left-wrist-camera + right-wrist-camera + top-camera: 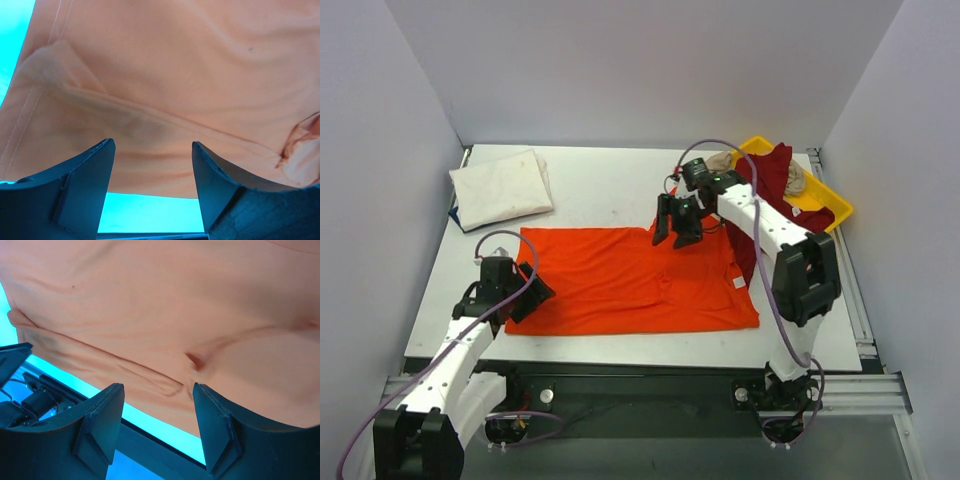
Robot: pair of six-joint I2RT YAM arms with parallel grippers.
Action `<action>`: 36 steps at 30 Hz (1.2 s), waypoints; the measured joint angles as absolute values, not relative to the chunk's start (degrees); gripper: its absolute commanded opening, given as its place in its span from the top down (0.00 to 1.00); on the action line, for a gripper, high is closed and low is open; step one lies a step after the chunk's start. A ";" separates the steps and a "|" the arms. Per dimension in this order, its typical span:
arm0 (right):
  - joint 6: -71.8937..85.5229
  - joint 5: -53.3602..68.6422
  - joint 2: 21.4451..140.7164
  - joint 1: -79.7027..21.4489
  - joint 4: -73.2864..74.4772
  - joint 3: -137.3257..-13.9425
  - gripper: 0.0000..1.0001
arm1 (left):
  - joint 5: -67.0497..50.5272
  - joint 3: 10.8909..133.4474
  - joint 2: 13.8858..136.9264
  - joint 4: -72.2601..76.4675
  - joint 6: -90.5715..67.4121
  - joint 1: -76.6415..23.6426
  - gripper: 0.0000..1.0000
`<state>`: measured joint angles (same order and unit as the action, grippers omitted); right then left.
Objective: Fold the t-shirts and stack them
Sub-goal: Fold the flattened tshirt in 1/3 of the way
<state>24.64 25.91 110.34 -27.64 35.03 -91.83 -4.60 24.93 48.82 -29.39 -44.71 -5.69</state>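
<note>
Orange t-shirt (620, 275) spread flat, centre of worktop (610, 180). Left jaws released, empty, at the shirt's left edge, lower left of frame. Right jaws released, empty, over its upper edge. White t-shirt (502, 187) folded, upper left. Dark red t-shirt (775, 170) draped over yellow tray (830, 200), upper right.
</note>
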 measured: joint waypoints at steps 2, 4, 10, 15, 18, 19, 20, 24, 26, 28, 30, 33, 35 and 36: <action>24.56 25.47 105.97 -25.47 34.85 -87.44 0.42 | -4.23 26.52 49.36 -29.21 -44.69 -6.02 0.27; 24.27 24.73 101.54 -23.07 35.09 -82.46 0.43 | -4.08 27.51 50.57 -28.36 -44.73 -6.83 0.27; 23.46 22.96 95.02 -17.56 34.59 -68.47 0.43 | -3.92 27.81 58.04 -23.00 -45.21 -10.37 0.27; 23.35 22.52 96.40 -17.23 32.73 -61.89 0.43 | -6.07 26.92 65.25 -14.68 -46.30 -11.70 0.27; 23.79 22.24 97.82 -17.23 30.70 -59.44 0.44 | -6.46 26.35 66.50 -11.70 -47.33 -11.75 0.27; 23.90 22.02 98.17 -17.23 30.02 -58.54 0.44 | -6.33 26.09 66.39 -11.35 -47.70 -11.77 0.26; 24.03 21.80 98.39 -17.23 29.52 -57.60 0.44 | -5.89 25.89 66.06 -11.42 -48.58 -11.77 0.25; 25.15 21.91 98.48 -17.23 28.97 -55.55 0.44 | -4.12 24.36 63.13 -12.32 -51.72 -11.90 0.22; 25.78 22.13 98.15 -17.23 28.47 -55.05 0.44 | -3.40 23.29 60.95 -13.37 -53.43 -11.90 0.21; 26.55 22.41 97.69 -17.17 27.86 -54.30 0.44 | -2.74 22.57 58.85 -14.98 -54.94 -11.92 0.21; 27.27 22.96 97.03 -17.19 27.40 -53.34 0.44 | -2.00 21.93 56.75 -16.86 -56.45 -11.92 0.20; 28.58 24.10 95.96 -17.23 26.72 -51.66 0.44 | -1.23 21.17 54.08 -19.42 -58.28 -11.90 0.19; 29.30 24.93 95.20 -17.32 26.50 -50.30 0.44 | -0.82 20.69 52.69 -20.53 -59.40 -11.92 0.19; 29.71 25.34 94.83 -17.39 26.48 -49.69 0.44 | -0.62 20.38 52.03 -20.84 -59.90 -11.90 0.19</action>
